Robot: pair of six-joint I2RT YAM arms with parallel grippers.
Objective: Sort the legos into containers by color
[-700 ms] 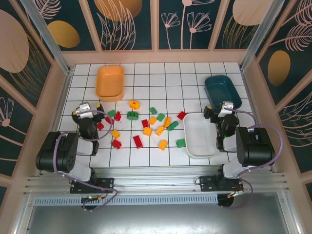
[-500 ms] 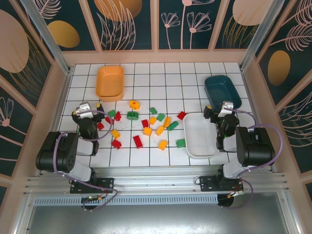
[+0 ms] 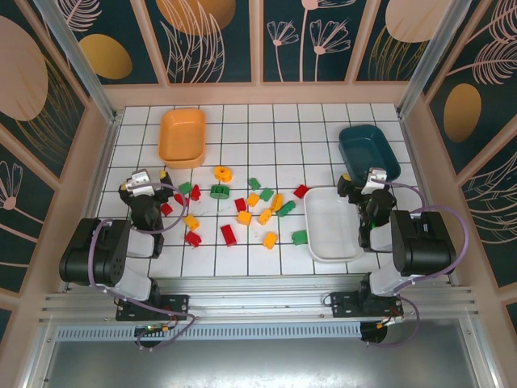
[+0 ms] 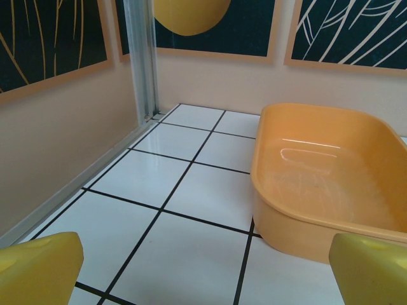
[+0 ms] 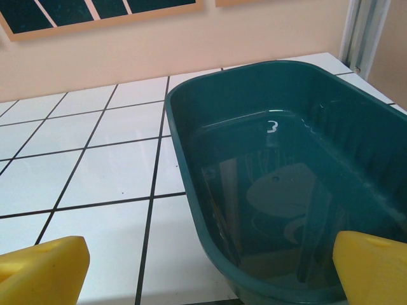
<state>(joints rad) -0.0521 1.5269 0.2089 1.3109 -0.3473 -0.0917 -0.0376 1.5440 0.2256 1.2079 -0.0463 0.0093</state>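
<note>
My feeds look bright and evenly lit from above, soft shadows only. Small white glare on the orange bin [image 4: 299, 210] and teal bin [image 5: 273, 190]; the yellow fingertips [image 4: 38, 267] are blurry up close.

The table [image 3: 283, 129] is tiled in white and crossed by a grid of thin black lines. The legos [image 3: 245, 217] are coloured red, yellow-orange and green. An orange container [image 3: 182, 137], a white container [image 3: 331, 226] and a dark teal container [image 3: 367, 149] are seen, each plain and unpatterned. The wall panels [image 3: 202, 40] are painted dark blue-green, with leaves and flowers drawn in pale peach lines and with solid orange ovals; they are framed in peach. The left arm [image 3: 97, 250] and right arm [image 3: 420, 238] are finished in black with pale grey parts. Yellow is shown at the tips of the left end effector [image 4: 205, 273] and the right end effector [image 5: 206, 270]. The rail [image 3: 258, 303] is silver-grey.
</note>
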